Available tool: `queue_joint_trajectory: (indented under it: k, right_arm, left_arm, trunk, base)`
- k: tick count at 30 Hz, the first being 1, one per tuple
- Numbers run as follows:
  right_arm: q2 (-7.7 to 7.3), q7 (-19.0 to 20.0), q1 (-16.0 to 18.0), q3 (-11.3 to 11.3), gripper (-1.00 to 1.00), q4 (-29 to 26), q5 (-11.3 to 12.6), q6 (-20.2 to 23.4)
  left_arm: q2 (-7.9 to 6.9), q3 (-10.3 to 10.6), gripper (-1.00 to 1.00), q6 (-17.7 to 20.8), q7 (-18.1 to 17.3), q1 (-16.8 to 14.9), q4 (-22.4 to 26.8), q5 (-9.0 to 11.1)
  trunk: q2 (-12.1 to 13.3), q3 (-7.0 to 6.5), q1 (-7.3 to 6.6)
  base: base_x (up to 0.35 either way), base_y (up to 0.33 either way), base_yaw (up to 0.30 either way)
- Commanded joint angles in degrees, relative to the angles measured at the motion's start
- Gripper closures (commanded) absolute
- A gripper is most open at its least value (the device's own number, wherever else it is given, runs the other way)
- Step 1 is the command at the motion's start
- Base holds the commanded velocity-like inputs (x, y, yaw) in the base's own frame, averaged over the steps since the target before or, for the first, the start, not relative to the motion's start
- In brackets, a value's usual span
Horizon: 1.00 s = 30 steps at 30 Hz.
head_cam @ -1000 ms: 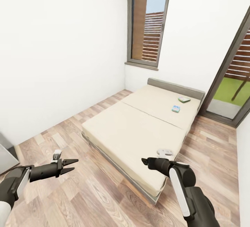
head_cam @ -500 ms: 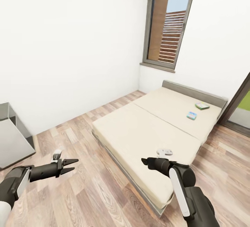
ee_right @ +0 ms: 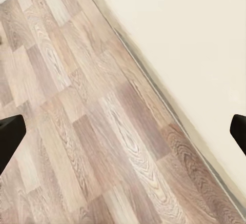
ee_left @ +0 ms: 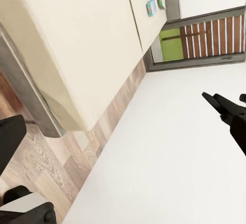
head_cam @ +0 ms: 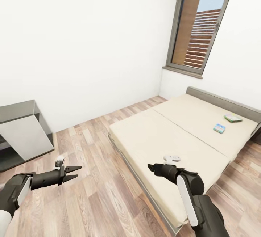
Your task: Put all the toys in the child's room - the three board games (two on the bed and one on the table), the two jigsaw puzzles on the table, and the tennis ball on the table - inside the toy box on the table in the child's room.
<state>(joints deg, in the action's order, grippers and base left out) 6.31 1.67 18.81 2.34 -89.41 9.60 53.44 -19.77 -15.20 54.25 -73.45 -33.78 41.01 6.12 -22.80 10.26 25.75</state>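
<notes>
Head view is showing 2 small flat board games lying on the far beige mattress pad of the wide low bed point(head_cam: 170, 135), near the grey headboard point(head_cam: 221, 101): a blue card box point(head_cam: 219, 128) and, just beside it but apart, a white-and-green card box point(head_cam: 232, 118). At the room's left a grey desk section with a white panel point(head_cam: 23, 132) is being seen against the wall; no toy box can be made out on it from here.

The left gripper point(head_cam: 72, 172) is being held over the wooden plank floor point(head_cam: 90, 193) with its fingers apart and nothing between them. The right gripper point(head_cam: 152, 167) is being held above the near edge of the bed; how its jaws stand cannot be told in the head view, though in the right wrist view 2 dark fingertips point(ee_right: 10, 137) are showing well apart, with nothing between them.

Risks are being judged as follows. Both boxes are lying well beyond either arm, so a reach from here is likely to fall short, and the base could be driven into the bed frame while closing in. Thin boxes on a soft pad may be pushed flat or slid away instead of being gripped.

No writing or brand can be read on either box; the print is too small.
</notes>
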Motion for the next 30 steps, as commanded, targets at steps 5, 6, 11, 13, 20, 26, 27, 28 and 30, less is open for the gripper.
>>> queue_joint_trajectory:
  k: [5, 6, 11, 13, 20, 26, 27, 28, 30]
  right_arm:
    - [0.02, 0.17, 0.03, -0.03, -1.0, -0.06, -0.02, -0.07]
    - [0.02, 0.17, 0.04, -0.04, -1.0, -0.06, -0.02, -0.11]
    - [0.02, 0.17, 0.04, -0.04, -1.0, -0.06, -0.02, -0.17]
    - [0.02, 0.17, 0.05, 0.0, -1.0, -0.06, -0.02, -0.18]
    - [0.02, 0.17, 0.02, 0.01, -1.0, -0.06, -0.02, -0.18]
    - [0.02, 0.17, 0.05, 0.03, -1.0, -0.06, -0.02, -0.18]
    - [0.02, 0.17, 0.06, 0.03, -1.0, -0.06, -0.02, -0.18]
    - [0.02, 0.17, 0.06, 0.03, -1.0, -0.06, -0.02, -0.18]
    - [0.02, 0.17, 0.06, 0.03, -1.0, -0.06, -0.02, -0.18]
  left_arm:
    - [0.04, -0.01, -1.0, 0.46, -0.05, -0.05, -0.04, 0.11]
    - [0.05, -0.01, -1.0, 0.46, -0.04, -0.05, -0.01, 0.11]
    - [0.06, -0.01, -1.0, 0.47, -0.03, -0.05, -0.01, 0.12]
    - [0.06, -0.01, -1.0, 0.47, 0.0, -0.05, -0.03, 0.12]
    - [0.08, -0.01, -1.0, 0.44, 0.09, -0.05, -0.03, 0.12]
    - [0.15, 0.05, -1.0, 0.44, 0.12, -0.05, -0.02, 0.12]
    - [0.15, 0.06, -1.0, 0.45, 0.13, -0.05, -0.02, 0.12]
    - [0.16, 0.05, -1.0, 0.47, 0.14, -0.05, 0.0, 0.12]
    - [0.16, 0.03, -1.0, 0.47, 0.1, -0.05, 0.0, 0.12]
  trunk:
    - [-0.12, 0.12, 0.03]
    - [-0.12, 0.12, 0.03]
    - [-0.12, 0.12, 0.03]
    - [-0.12, 0.12, 0.03]
    - [-0.12, 0.12, 0.03]
    - [-0.12, 0.12, 0.03]
    - [-0.12, 0.12, 0.03]
    - [-0.12, 0.12, 0.03]
    - [-0.12, 0.12, 0.03]
  base:
    - [0.001, -0.001, 0.29]
    - [0.0, 0.0, 0.29]
    - [0.0, 0.0, 0.29]
    - [0.0, 0.0, 0.29]
    - [0.0, -0.002, 0.29]
    - [0.0, -0.084, 0.29]
    - [0.0, -0.158, 0.29]
    - [0.0, -0.177, 0.29]
    - [0.0, -0.186, 0.29]
